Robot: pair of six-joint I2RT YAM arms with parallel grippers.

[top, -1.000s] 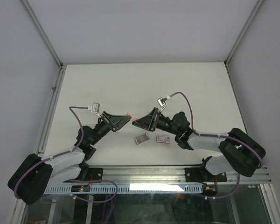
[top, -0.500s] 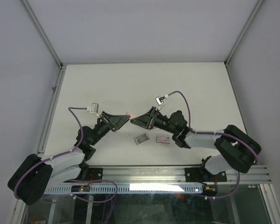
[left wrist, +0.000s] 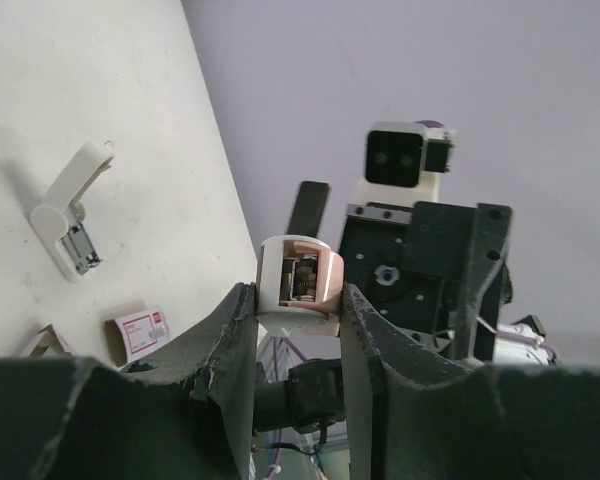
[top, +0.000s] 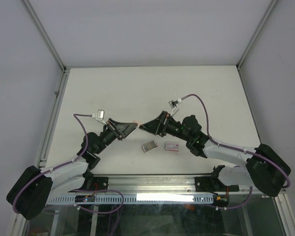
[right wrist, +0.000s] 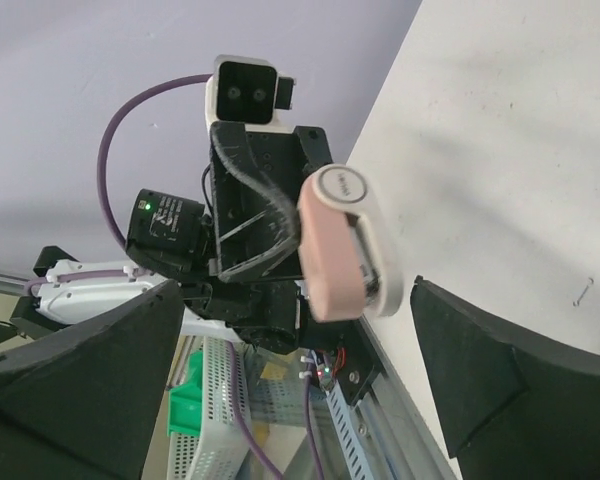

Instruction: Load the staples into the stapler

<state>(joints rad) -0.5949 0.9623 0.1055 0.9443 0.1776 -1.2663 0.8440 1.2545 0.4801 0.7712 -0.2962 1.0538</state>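
Tabletop [top: 152, 88], staples [top: 172, 146] near front edge

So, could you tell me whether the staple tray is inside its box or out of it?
Out: the grey staple tray lies on the table beside the white, red-labelled staple box, apart from it.

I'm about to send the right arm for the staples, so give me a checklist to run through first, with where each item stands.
1. Left gripper clamped on the stapler: ok, held off the table.
2. Right gripper open and empty: ok.
3. Right fingers apart from the stapler: ok, the right wrist view shows a gap on both sides.
4. Staple box and tray uncovered on the table: ok, side by side near the right arm.
5. Stapler magazine open for loading: cannot tell.
6. Staple strip in hand: not ok, none picked up.
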